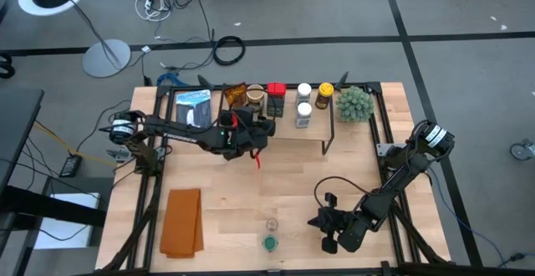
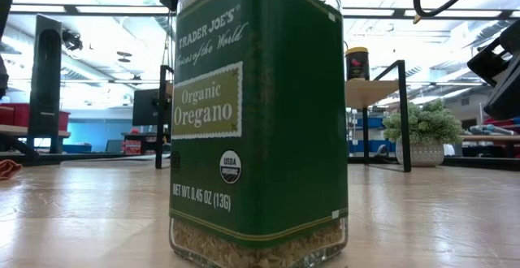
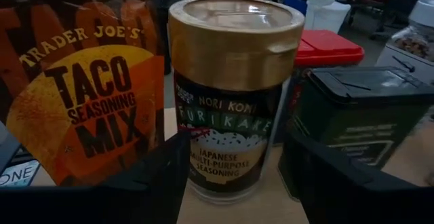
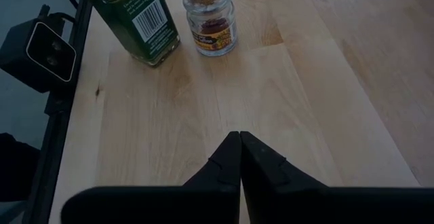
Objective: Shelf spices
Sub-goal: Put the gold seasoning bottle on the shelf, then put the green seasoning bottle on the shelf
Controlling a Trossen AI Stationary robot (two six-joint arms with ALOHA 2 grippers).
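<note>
The shelf [image 1: 309, 134] stands at the table's far side and carries several spices. Among them are a taco seasoning packet [image 3: 81, 88], a gold-lidded furikake jar [image 3: 230, 81], a dark green tin [image 3: 359, 108] and a red tin [image 3: 325, 47]. My left gripper [image 1: 254, 117] reaches over the shelf's left part, with the furikake jar between its fingers. A green oregano jar [image 4: 135, 17] and a small cork-topped jar [image 4: 211, 20] stand near the table's front edge. My right gripper [image 4: 239, 146] hovers shut just right of them, touching nothing. My left gripper has the furikake jar's lower body [image 3: 196, 163] between its two fingers [image 3: 159, 176], one on each side, not yet gripping. The fingers come nearly level from the table's near-left side. The jar stands upright with its bottom on the shelf board.
A spiky green plant ball [image 1: 354, 102] sits at the shelf's right end. A blue-white packet [image 1: 194, 109] lies left of the shelf. An orange cloth [image 1: 182, 222] lies at the front left. Bare tabletop [image 1: 292, 184] spreads between the shelf and the front jars.
</note>
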